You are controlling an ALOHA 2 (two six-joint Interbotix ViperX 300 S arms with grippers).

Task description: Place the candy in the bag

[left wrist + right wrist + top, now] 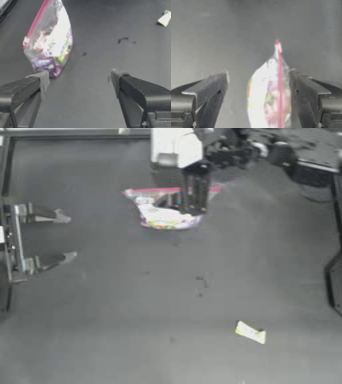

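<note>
Candy (250, 332), a small flat pale-yellow wrapped piece, lies by itself on the dark table (100, 328) in the lower right part of the top view, well apart from everything else. The left wrist view catches it too (164, 18), far off across the tabletop.

Well away from it, near the upper middle of the top view, sits the bag (163, 208), clear plastic with a pink-red strip along its rim and multicoloured sweets showing through. The strip runs along the side of the bag farthest from the candy, and the sweets bunch in the side nearer it. In the left wrist view the bag (50, 42) looks to stand up from the table, rim strip along one edge and sweets gathered low.

The right gripper (194, 195) reaches in from the upper right and sits right over the bag's rim. Its own camera shows the jaws spread apart with the bag (269, 100) between them, the pink strip running close beside one jaw; whether that jaw touches the plastic cannot be told. The other jaw stands clear of it.

The left gripper (63, 238) waits at the left edge of the table, jaws wide open, holding nothing, near the bag but apart from it.
</note>
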